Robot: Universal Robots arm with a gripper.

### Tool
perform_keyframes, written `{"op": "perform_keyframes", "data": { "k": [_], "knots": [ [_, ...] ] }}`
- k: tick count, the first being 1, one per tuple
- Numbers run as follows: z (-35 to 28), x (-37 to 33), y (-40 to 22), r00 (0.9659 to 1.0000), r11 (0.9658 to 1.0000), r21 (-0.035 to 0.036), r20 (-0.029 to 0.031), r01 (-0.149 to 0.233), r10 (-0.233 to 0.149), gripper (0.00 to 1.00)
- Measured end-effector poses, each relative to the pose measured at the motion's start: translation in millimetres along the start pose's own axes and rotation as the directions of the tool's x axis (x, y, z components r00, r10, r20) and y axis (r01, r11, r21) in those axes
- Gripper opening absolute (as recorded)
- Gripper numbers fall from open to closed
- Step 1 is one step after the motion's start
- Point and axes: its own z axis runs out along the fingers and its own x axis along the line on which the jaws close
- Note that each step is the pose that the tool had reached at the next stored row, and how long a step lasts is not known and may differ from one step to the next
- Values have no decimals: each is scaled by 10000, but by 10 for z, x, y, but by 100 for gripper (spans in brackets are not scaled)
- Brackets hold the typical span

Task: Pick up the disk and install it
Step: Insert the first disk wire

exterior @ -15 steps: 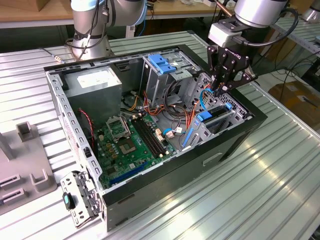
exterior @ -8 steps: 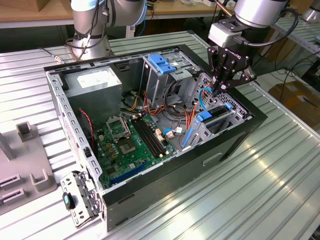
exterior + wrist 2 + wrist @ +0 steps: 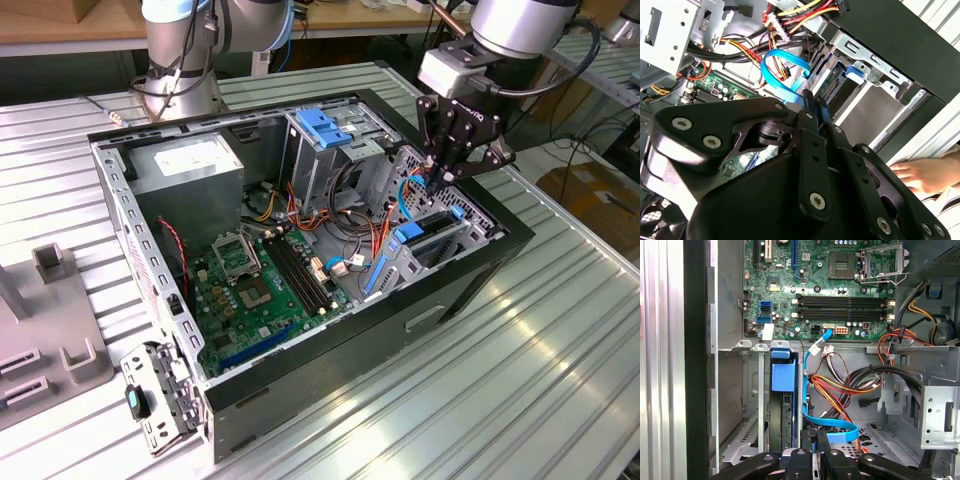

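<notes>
Gripper [image 3: 440, 182]: right of centre in the exterior view, inside the open computer case [image 3: 330, 372]; we see it nearly closed, pinching the blue cable [image 3: 805, 385].
Disk [image 3: 786, 415]: lower centre of the first wrist view, on edge in the drive bay [image 3: 761, 405], just beside the gripper.

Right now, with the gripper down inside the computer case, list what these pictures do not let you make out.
The disk: first wrist view, stands on edge in its bay; bay walls hide its label.
The blue cable, its end: both wrist views, pinched inside the gripper, plug hidden.
The hand: second wrist view, cut off by the gripper's body and the picture's edge.
</notes>
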Motion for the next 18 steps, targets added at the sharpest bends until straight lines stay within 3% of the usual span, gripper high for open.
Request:
{"op": "perform_keyframes", "data": {
  "k": [6, 8, 11, 16, 18],
  "knots": [
    [3, 25, 4, 10000, 10000, 1, 0, 14, -14, 16],
    [4, 37, 14, 10000, 10000, 39, 1, 15, -15, 16],
    [14, 83, 25, 10000, 9998, 178, 25, 36, -36, 16],
    [38, 173, 55, 9999, 9989, 468, 105, 77, -82, 16],
    [48, 186, 84, 9998, 9986, 520, 160, 80, -88, 16]
  ]
}}
